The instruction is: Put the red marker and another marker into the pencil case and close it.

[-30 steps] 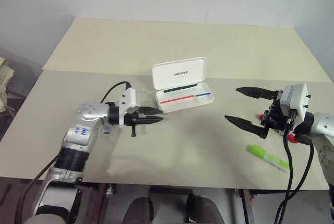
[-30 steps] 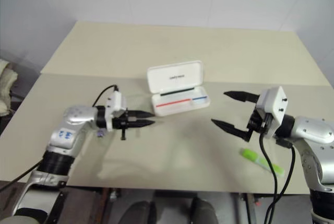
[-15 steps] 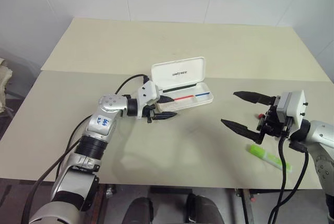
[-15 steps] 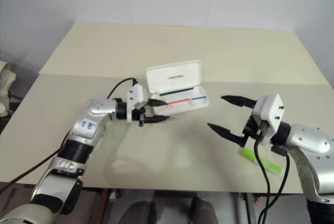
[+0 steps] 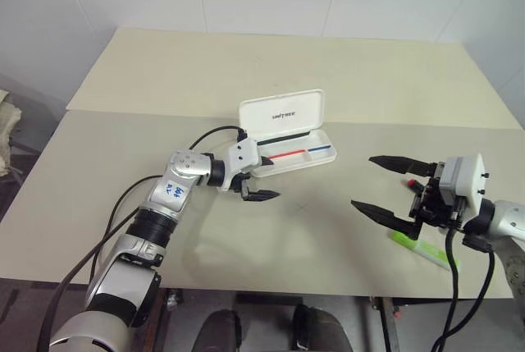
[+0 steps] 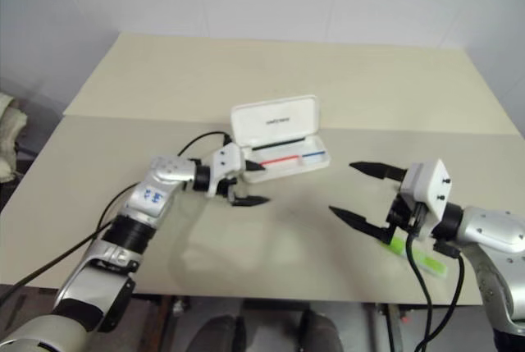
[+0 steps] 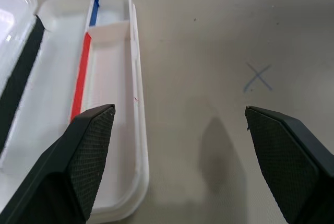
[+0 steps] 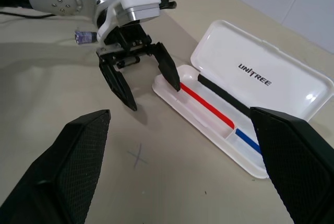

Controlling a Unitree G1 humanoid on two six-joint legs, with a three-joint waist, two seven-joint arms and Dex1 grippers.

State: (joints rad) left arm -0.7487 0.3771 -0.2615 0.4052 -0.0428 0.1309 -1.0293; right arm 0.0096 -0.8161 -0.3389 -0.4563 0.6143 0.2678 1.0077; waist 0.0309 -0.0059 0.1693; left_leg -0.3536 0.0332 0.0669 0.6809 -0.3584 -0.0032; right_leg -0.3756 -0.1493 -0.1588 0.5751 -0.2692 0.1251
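Left gripper [image 5: 261, 176] fingers opened wide, empty, at pencil case [image 5: 289, 153].

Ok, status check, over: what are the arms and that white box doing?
Left gripper open at the white hard-plastic pencil case. Right gripper open over the green-capped highlighter on the table. Case lid up, nothing blocking.

Head pair: high, facing forward and down over whole table [image 5: 344, 73], both arms in frame. Left wrist view: close, looking down past left gripper [image 7: 180, 145], pencil case [image 7: 117, 130] under one finger. Right wrist view: low, beyond right gripper [image 8: 180, 166], facing same case and left gripper.
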